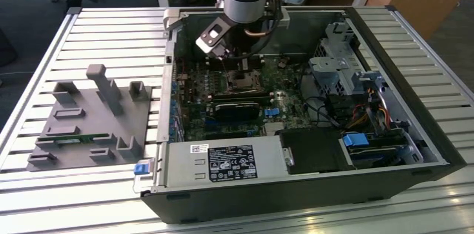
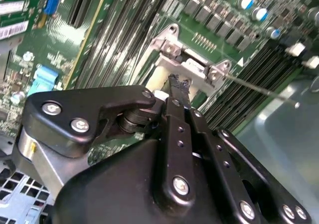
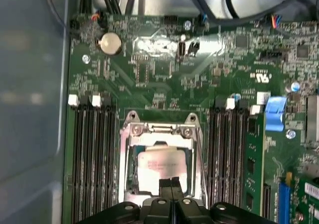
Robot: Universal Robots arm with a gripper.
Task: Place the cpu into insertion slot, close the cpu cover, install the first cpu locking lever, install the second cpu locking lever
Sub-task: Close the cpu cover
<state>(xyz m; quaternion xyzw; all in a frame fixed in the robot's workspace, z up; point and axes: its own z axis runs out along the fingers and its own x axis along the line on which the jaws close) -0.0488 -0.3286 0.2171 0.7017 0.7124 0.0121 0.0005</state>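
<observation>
Where the arm enters the open computer case (image 1: 296, 198), which lies on a slatted table (image 1: 111, 29), the surroundings are crowded. In the exterior view a grey fixture block (image 1: 89, 123) rests on the table at the exterior view's left. Inside the case, a silver power supply (image 1: 185, 168) occupies the near edge, and a drive cage (image 1: 337, 51) with a cable bundle (image 1: 363, 115) sits at the exterior view's right.

In the first wrist view, two banks of memory slots (image 3: 92, 154) flank the socket on either side. A coin cell (image 3: 110, 43) and a blue connector (image 3: 275, 113) lie farther off on the board. A thin locking lever (image 2: 259, 89) juts from a corner of the socket frame and hangs over the neighbouring slots.

The cpu (image 3: 159, 167) sits in the insertion slot (image 3: 131, 171), its pale top showing through the window of the cpu cover (image 3: 162, 130), which frames it.

The gripper (image 3: 171, 181) is poised directly over the chip, with its fingers pressed together and its tips at the chip's top face; whether they touch it cannot be told. The gripper's black body hides the near edge of the socket in both wrist views.
</observation>
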